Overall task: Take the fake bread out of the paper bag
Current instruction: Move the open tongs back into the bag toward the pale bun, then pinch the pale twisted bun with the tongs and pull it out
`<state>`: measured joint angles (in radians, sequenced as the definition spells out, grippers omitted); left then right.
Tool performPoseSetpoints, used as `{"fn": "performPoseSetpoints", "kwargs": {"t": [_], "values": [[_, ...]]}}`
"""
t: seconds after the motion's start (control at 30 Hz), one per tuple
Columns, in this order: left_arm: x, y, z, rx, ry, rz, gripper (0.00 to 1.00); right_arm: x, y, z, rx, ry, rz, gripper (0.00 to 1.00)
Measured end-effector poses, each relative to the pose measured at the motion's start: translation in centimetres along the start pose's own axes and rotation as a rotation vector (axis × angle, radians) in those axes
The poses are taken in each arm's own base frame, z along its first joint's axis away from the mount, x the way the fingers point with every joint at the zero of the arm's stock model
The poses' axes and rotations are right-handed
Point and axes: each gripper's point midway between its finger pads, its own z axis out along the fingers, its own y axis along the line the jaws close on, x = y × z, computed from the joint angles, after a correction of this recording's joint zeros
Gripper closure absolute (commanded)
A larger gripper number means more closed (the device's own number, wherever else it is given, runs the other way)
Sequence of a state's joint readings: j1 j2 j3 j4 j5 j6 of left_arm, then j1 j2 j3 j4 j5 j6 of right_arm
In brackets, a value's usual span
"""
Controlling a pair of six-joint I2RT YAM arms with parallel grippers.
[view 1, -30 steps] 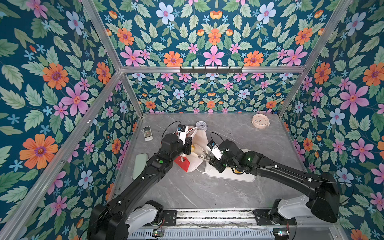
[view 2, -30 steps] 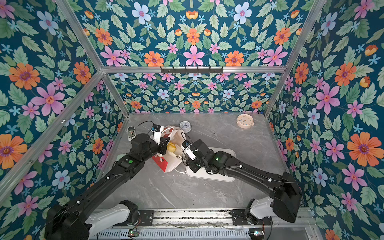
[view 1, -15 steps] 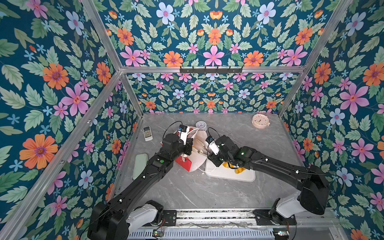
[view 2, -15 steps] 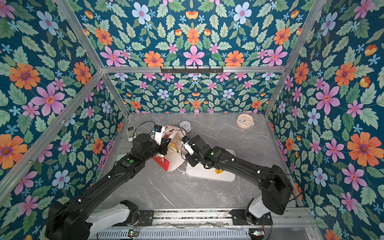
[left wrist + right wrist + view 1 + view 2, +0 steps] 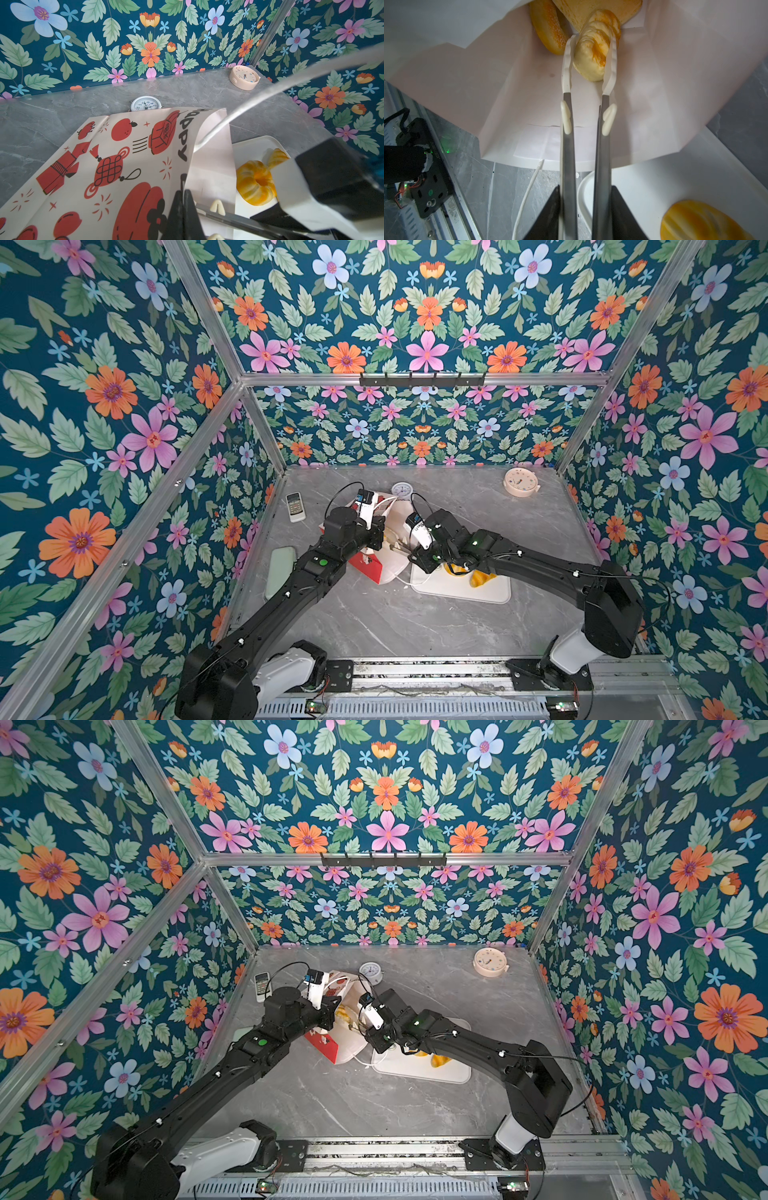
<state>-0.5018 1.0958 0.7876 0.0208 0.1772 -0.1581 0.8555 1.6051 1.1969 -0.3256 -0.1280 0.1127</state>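
Note:
The paper bag (image 5: pixel 370 568) (image 5: pixel 325 1045) lies on its side, white with red motifs, its white mouth facing the tray. My left gripper (image 5: pixel 182 200) (image 5: pixel 379 530) is shut on the bag's (image 5: pixel 133 166) upper mouth edge and holds it up. My right gripper (image 5: pixel 585 193) (image 5: pixel 417 556) is shut on metal tongs (image 5: pixel 568 149) that reach into the bag. Their white tips clamp a pale ridged pastry (image 5: pixel 592 52). Behind it inside lie a ring bagel (image 5: pixel 548 35) and a flat tan pastry (image 5: pixel 600 10). On the white tray (image 5: pixel 461 593) lie a fluted bun (image 5: pixel 255 185) and another yellow pastry (image 5: pixel 277 154).
Behind the bag stands a small white clock (image 5: pixel 401 489). A peach round clock (image 5: pixel 520 482) sits at the back right, a remote (image 5: pixel 295 506) at the back left, and a flat grey-green pad (image 5: pixel 281 572) by the left wall. The bag's white cord (image 5: pixel 527 191) trails beside the tray.
My right arm has moved left from over the tray and pushed the tongs deeper into the bag. The tongs have narrowed onto the pale pastry. The left gripper has kept its hold.

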Motion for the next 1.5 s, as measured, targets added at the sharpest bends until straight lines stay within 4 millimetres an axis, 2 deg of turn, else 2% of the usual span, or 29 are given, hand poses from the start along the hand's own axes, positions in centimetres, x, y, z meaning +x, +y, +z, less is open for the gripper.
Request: {"fn": "performPoseSetpoints", "kwargs": {"t": [0.13, 0.33, 0.63, 0.93, 1.33, 1.5], "values": [[0.1, 0.1, 0.0, -0.003, 0.004, -0.001, 1.00, 0.1, 0.0, 0.2, -0.004, 0.005, 0.003, 0.82], [0.1, 0.1, -0.2, -0.008, 0.006, -0.001, 1.00, 0.3, 0.2, 0.2, -0.016, 0.004, 0.008, 0.92], [0.0, 0.4, -0.1, -0.020, -0.011, -0.002, 1.00, 0.2, 0.8, -2.9, -0.031, -0.045, -0.011, 0.99], [-0.2, 0.9, 0.3, -0.048, -0.025, -0.017, 1.00, 1.7, 0.7, -8.0, -0.004, -0.088, -0.027, 1.00], [0.1, 1.8, 1.1, -0.095, -0.025, -0.027, 1.00, 4.5, 1.0, -16.7, 0.013, -0.144, -0.007, 1.00], [-0.1, 2.1, 1.2, -0.109, -0.032, -0.031, 1.00, 6.0, 0.2, -20.6, 0.071, -0.162, 0.021, 1.00]]}}
